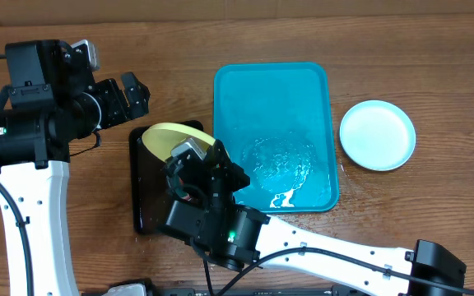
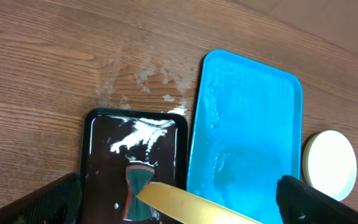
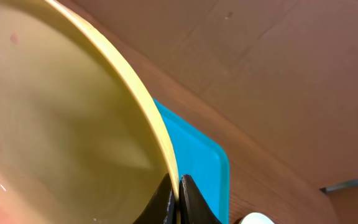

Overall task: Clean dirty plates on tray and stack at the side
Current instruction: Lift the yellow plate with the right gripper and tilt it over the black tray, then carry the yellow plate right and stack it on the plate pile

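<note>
Cleaning step, yellow plate in hand. Right fingers (image 3: 194, 208) are clamped on the rim of the yellow plate (image 1: 169, 138), which hangs tilted over the black tray (image 1: 142, 205), at 9 o'clock of the blue tray (image 1: 274, 99). A sponge (image 2: 138, 186) lies in the black tray beneath the plate's edge. Left fingers (image 2: 48, 202) stand wide apart, holding nothing, at 10 o'clock of the plate. The blue tray carries only water. A pale plate (image 1: 377, 135) rests on the worktop (image 1: 401, 49) at 3 o'clock of it. Faint pinkish marks on the held plate suggest that wiping is unfinished. Next move, as judged: bring plate face and sponge together with the rim grip kept firm, then carry the plate across to the pale one.
</note>
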### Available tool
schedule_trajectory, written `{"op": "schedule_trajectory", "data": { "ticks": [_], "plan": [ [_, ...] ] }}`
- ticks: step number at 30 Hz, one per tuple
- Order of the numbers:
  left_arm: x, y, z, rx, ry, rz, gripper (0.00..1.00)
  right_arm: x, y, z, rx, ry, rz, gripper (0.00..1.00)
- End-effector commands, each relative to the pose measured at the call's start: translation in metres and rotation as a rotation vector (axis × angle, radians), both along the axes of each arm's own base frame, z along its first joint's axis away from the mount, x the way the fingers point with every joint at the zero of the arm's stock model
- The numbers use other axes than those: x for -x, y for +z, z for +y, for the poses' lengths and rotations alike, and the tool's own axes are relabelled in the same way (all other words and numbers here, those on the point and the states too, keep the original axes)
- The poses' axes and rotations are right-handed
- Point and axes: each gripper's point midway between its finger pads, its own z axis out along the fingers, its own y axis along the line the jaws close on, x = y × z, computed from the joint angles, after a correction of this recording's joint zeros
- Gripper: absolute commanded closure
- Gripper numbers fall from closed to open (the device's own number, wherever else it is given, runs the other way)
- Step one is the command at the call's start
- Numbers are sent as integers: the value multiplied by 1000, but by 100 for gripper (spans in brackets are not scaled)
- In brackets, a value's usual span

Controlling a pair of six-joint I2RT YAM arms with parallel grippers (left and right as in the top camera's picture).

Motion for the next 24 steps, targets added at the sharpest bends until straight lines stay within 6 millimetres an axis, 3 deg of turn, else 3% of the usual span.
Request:
{"op": "schedule_trajectory", "data": {
  "ticks": [1,20,24],
  "plan": [
    [1,14,-1,16,6,-38,0,-2,17,0,-23,-29,-51,96],
    [2,14,-1,16,6,-33,0,-2,20,-3,-18,-46,-71,96],
    [3,13,-1,16,6,-30,0,-3,10,1,-48,-23,-16,96]
  ]
}}
